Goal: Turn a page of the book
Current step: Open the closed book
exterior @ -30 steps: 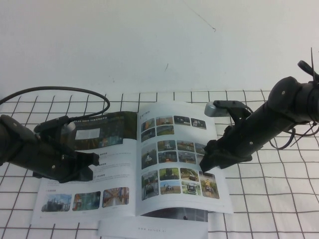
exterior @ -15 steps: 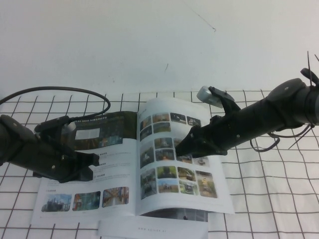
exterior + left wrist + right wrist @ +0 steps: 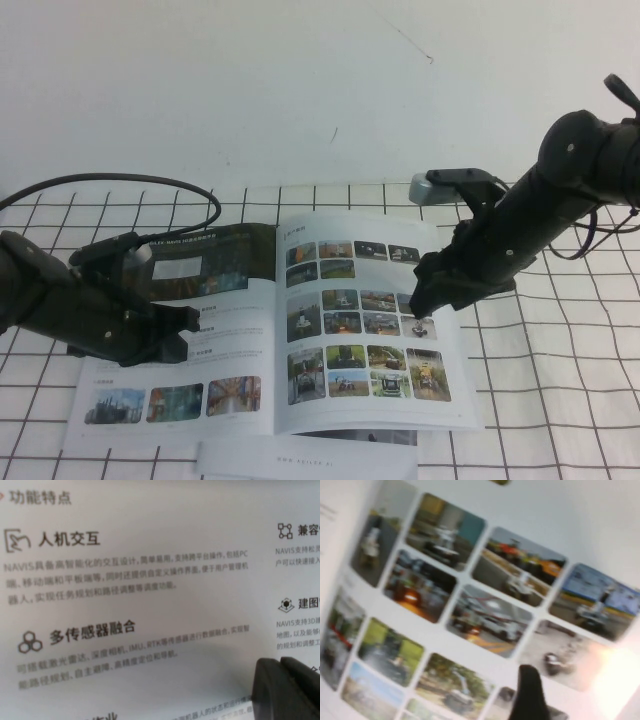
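Jaws closed, the left gripper (image 3: pixel 185 335) pins the book (image 3: pixel 180 345), right gripper (image 3: pixel 418 310), jaw state unclear, over the thin, floppy, glossy page (image 3: pixel 365 340), best lifted at its right edge

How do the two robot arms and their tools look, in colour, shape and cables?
Both arms are matte black with rounded segments. The left tool, over the book's left page, has a black cable looping behind its arm. The right tool, over the page of small photos, has a grey wrist module and thin black cables near its rounded joint.
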`<control>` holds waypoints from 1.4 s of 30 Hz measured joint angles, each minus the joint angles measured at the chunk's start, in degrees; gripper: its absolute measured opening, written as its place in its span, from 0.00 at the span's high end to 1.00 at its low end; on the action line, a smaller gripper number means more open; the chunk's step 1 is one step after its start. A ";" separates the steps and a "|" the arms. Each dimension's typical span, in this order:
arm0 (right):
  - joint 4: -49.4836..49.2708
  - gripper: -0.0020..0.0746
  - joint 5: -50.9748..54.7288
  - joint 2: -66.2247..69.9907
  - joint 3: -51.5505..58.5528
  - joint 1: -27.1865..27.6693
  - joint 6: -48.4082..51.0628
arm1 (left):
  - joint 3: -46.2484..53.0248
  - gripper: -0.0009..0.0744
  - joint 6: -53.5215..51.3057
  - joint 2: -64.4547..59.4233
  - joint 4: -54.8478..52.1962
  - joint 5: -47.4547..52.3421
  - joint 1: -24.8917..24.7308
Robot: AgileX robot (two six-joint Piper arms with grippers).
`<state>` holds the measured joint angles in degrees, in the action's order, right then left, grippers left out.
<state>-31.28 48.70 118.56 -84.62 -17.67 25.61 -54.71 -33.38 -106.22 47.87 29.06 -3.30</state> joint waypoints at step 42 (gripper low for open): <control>-17.18 0.35 -0.36 6.55 -1.24 0.29 1.21 | 0.00 0.99 -0.15 -0.22 2.27 -0.23 0.00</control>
<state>-48.46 48.34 125.11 -85.86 -17.37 26.82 -54.71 -33.53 -106.43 50.15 28.83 -3.30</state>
